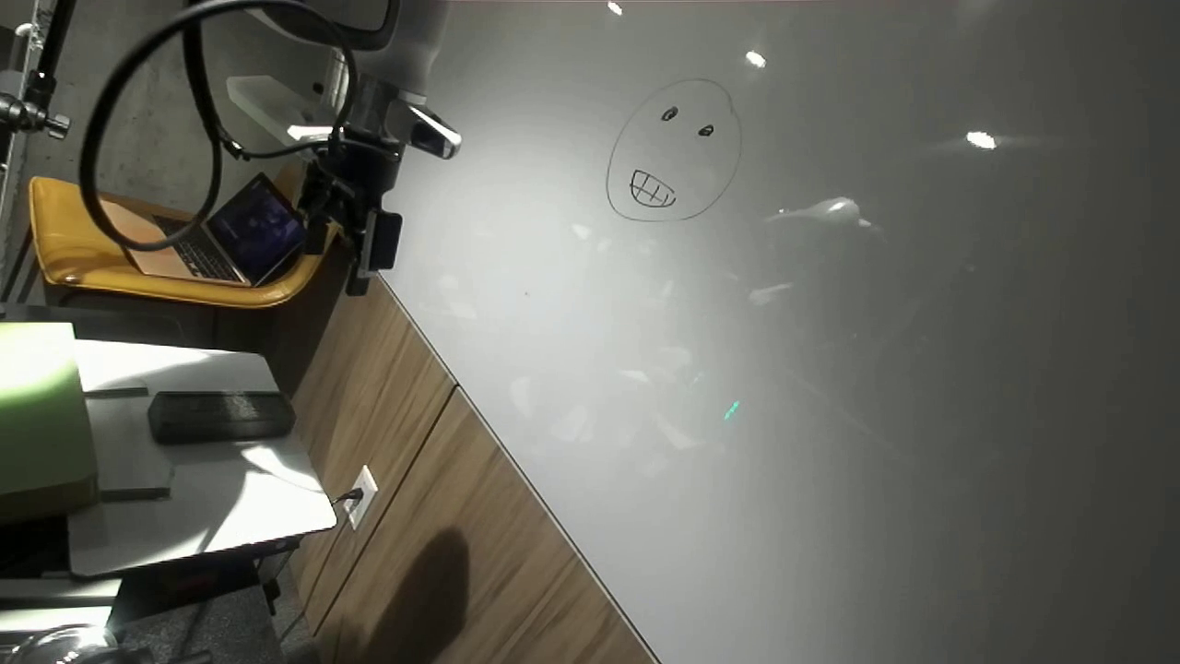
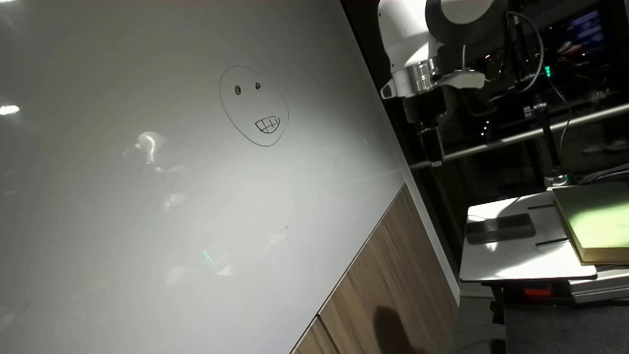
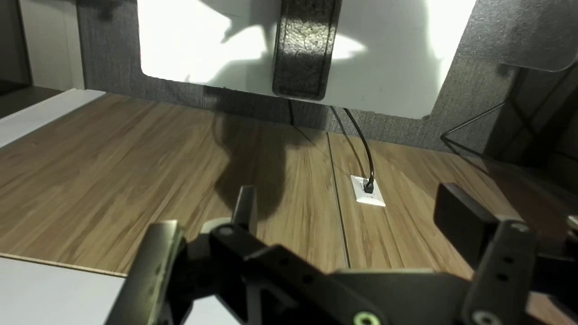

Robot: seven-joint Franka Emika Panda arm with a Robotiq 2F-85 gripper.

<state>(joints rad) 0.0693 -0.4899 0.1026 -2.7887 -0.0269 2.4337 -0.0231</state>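
Note:
My gripper is open and empty; its two fingers stand wide apart in the wrist view (image 3: pixel 345 205). In both exterior views the gripper (image 1: pixel 359 254) (image 2: pixel 432 147) hangs in the air beside the edge of a glossy whiteboard (image 1: pixel 572 304) (image 2: pixel 147 221). It touches nothing that I can see. A black oblong object (image 1: pixel 221 417) (image 2: pixel 500 228) lies on a white tabletop (image 1: pixel 221 516) (image 2: pixel 521 263) below the gripper. It also shows at the top of the wrist view (image 3: pixel 305 49). A grinning face (image 1: pixel 675 152) (image 2: pixel 254 105) is drawn on the whiteboard.
Wood panels (image 1: pixel 516 553) (image 2: pixel 393 265) run along the whiteboard's lower edge, with a white outlet (image 1: pixel 363 498) (image 3: pixel 368 192) and a plugged-in cable. A green-lit box (image 1: pixel 41 415) (image 2: pixel 602 221) sits at the tabletop's end. A laptop (image 1: pixel 253 231) rests on a yellow chair (image 1: pixel 69 249).

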